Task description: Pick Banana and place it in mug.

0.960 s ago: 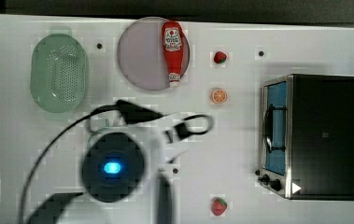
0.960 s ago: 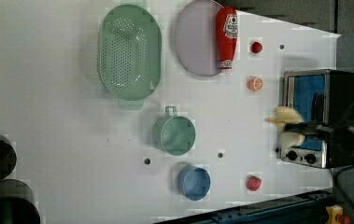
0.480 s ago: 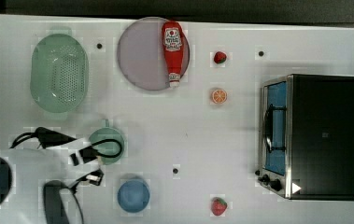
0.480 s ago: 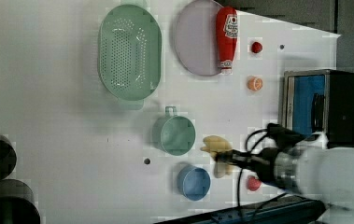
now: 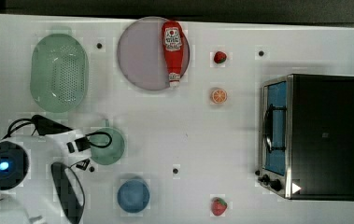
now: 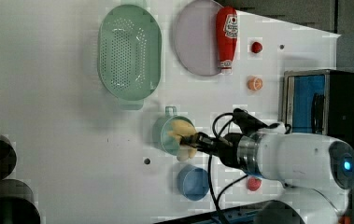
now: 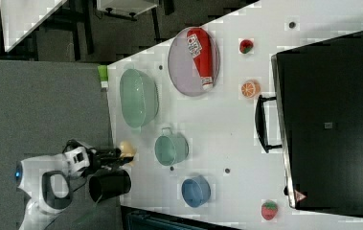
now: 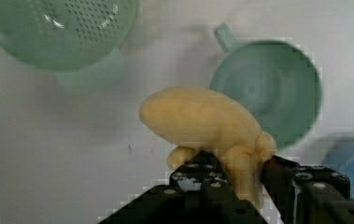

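The fingers (image 8: 240,175) are clamped on the banana (image 8: 202,123), holding it in the air above the white counter (image 6: 62,116). In the left view the banana (image 6: 182,135) hangs over the mug (image 6: 167,135); in the wrist view it sits beside the mug's (image 8: 270,91) rim. A blue bowl (image 6: 193,183) stands near the mug, a green colander (image 6: 128,51) further off.

The ketchup bottle (image 5: 172,50) carries a label — its print too small to read.
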